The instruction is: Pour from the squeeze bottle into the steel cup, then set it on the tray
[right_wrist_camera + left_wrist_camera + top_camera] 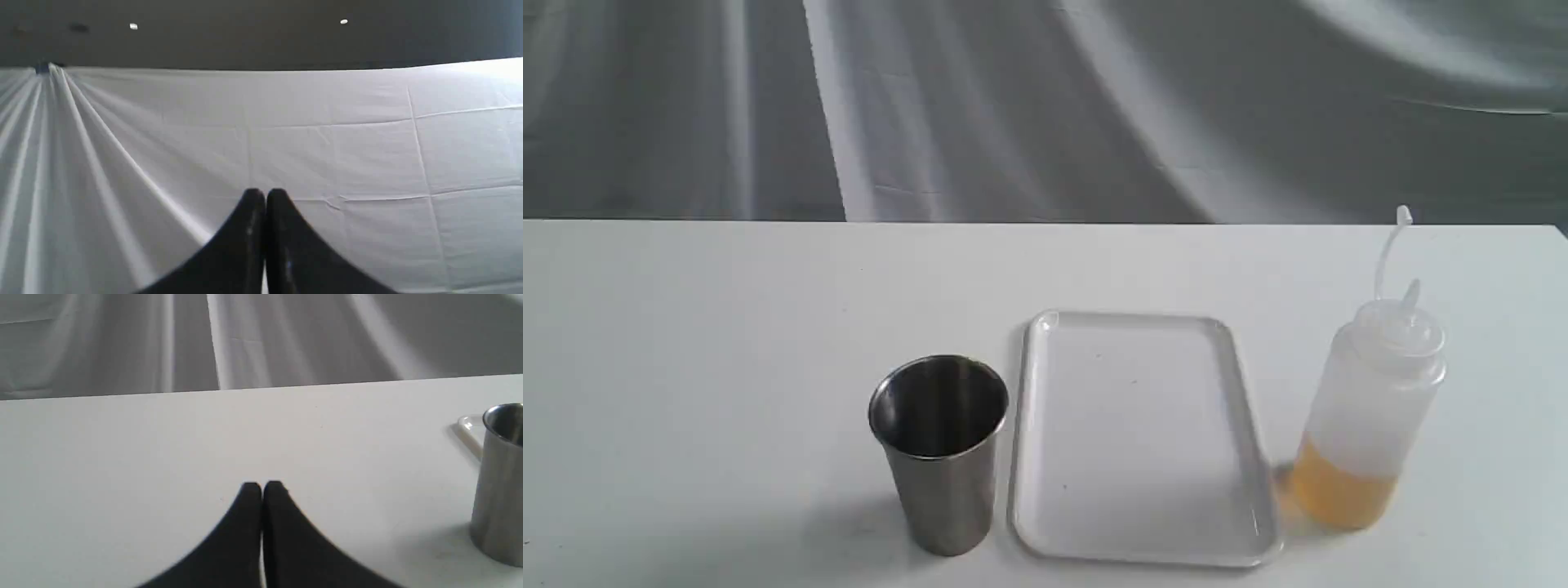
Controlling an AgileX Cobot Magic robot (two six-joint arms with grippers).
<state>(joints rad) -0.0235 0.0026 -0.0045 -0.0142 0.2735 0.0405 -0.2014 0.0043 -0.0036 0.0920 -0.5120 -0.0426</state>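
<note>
left pincer (262,485), pressed together, has the steel cup (498,490) in sight; right pincer (265,192), likewise pressed, only cloth (327,143).

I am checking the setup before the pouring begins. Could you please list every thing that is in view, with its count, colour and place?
steel cup: one, shiny silver, upright on the table, left of the tray in the exterior view
tray: one, white, flat on the table between cup and bottle, nothing on it
squeeze bottle: one, translucent whitish with amber liquid at the bottom, upright, right of the tray, cap off the nozzle on its strap
table: one, white, under all three things
cloth backdrop: one, grey-white, creased, behind the table
left gripper: one, black, shut, empty, over the table, apart from the cup
right gripper: one, black, shut, empty, facing the cloth
</note>
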